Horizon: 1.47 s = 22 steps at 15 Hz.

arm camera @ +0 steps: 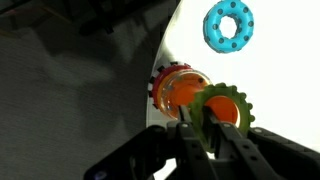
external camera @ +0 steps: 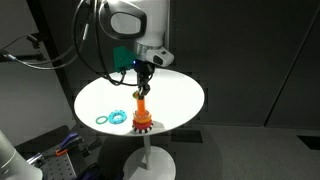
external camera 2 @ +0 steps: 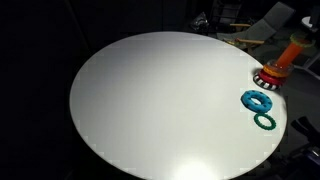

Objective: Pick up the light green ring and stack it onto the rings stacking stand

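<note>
Lower centre of the wrist view: the claw (arm camera: 213, 128) is clamped on the light green ring (arm camera: 228, 103), which overlaps the rings stacking stand (arm camera: 177, 90). Pickup looks done; threading it on and releasing remain.

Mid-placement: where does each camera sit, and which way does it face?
Exterior view: stands off the table, facing the arm; shows arm and gripper above the rings stacking stand.
Exterior view: high above the table, looking down over it, the stand at the right edge; no arm clearly shown.
Wrist view: looks down past the gripper holding the light green ring.
All share the stand and a cyan ring.
</note>
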Available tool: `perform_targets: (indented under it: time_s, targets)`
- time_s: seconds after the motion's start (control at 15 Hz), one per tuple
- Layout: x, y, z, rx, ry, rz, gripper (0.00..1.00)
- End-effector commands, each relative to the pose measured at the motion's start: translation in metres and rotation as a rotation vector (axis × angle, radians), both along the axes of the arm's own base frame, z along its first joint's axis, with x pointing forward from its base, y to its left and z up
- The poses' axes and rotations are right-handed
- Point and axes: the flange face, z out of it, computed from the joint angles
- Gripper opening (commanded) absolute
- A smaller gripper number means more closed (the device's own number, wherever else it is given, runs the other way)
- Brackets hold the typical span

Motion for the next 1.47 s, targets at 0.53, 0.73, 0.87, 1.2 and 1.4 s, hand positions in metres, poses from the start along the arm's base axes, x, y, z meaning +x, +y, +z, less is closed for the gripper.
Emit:
perform_targets:
  time_s: [0.53, 0.73, 0.87, 1.2, 1.4]
  targets:
    - [0.0048, 0.0062, -0.0027, 0.030, -0.015, 0.066, 0.69]
    - [0.0053, 0.0073, -0.0039, 0.029, -0.010, 0.075, 0.92]
    - [0.0060, 0.0078, -0.0034, 0.025, -0.010, 0.077, 1.00]
    - [0.0077, 0.0065, -0.0001, 0.010, -0.014, 0.077, 1.00]
    - [0.0076, 0.0039, 0.0013, -0.006, -0.016, 0.076, 1.00]
